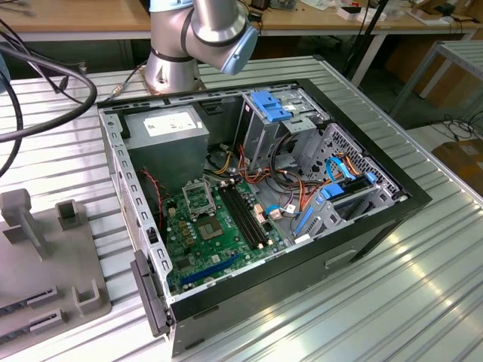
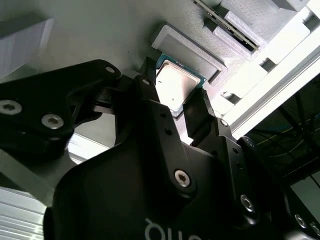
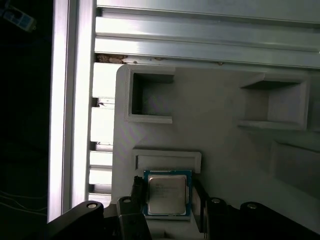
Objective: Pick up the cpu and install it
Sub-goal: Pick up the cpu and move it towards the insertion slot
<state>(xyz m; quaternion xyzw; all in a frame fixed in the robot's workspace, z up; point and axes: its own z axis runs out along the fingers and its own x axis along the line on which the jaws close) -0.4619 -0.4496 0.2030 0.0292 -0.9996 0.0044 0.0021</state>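
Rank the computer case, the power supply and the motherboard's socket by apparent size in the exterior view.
Computer case: largest by far.
Power supply: the grey box inside it, clearly second.
Socket: the silver-framed square on the green board, smallest, though it lies nearer the camera than the power supply.

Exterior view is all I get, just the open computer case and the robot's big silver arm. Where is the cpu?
Observer: In both wrist views the small square cpu with the pale silver metal face lies flat on a light grey plastic tray, not in the computer.
Operator: Is the robot near it?
Observer: Yes, the black gripper is down right at the cpu.
Operator: What's next to it?
Observer: A raised grey rectangular block on the tray sits just beside one edge of it.
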